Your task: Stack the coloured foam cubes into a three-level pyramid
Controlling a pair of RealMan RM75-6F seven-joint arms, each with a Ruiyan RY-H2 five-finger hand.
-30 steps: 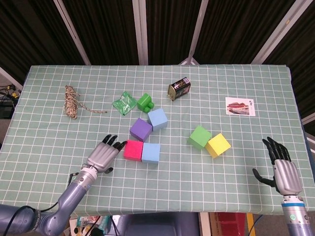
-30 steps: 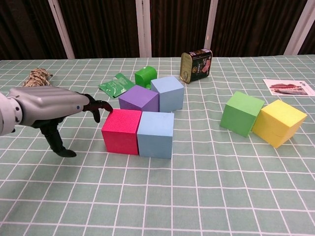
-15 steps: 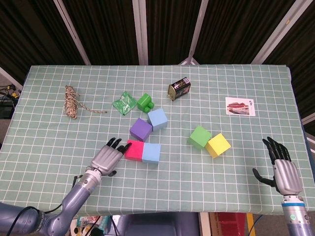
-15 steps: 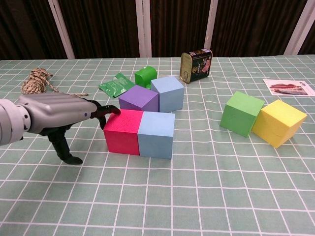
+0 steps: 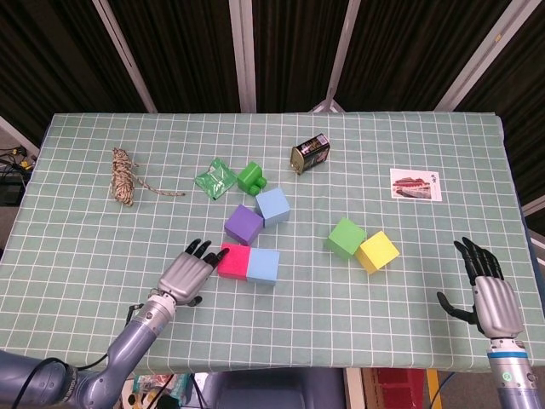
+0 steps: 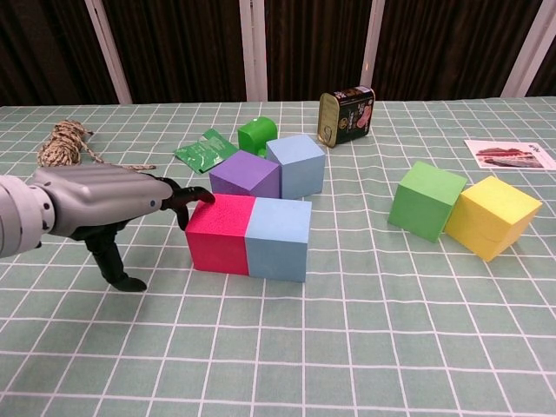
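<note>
Since a second ago, my left hand [image 6: 104,201] has closed the gap to the pink cube [image 6: 218,233] and nudged it, with the light blue cube [image 6: 278,238] pressed against it, slightly rightward; everything else stays put. Its fingers [image 6: 185,196] are extended and only loosely spread, only the foremost tip touching the pink cube at its top left edge, while the thumb points down to the bench [image 6: 365,347]. It grips nothing.

Taking the pink cube as landmark: the rope coil [image 5: 124,175] lies far behind and to its left. Just behind it sits the purple cube [image 5: 243,225], with a second light blue cube [image 5: 272,206] touching that one's far right corner. Well to the right, the green cube [image 5: 346,236] and yellow cube [image 5: 377,250] sit side by side, touching. No cube is stacked yet.

Farthest right, my right hand [image 5: 490,294] hovers near the bench's front edge, fingers straight and apart, holding nothing.
</note>
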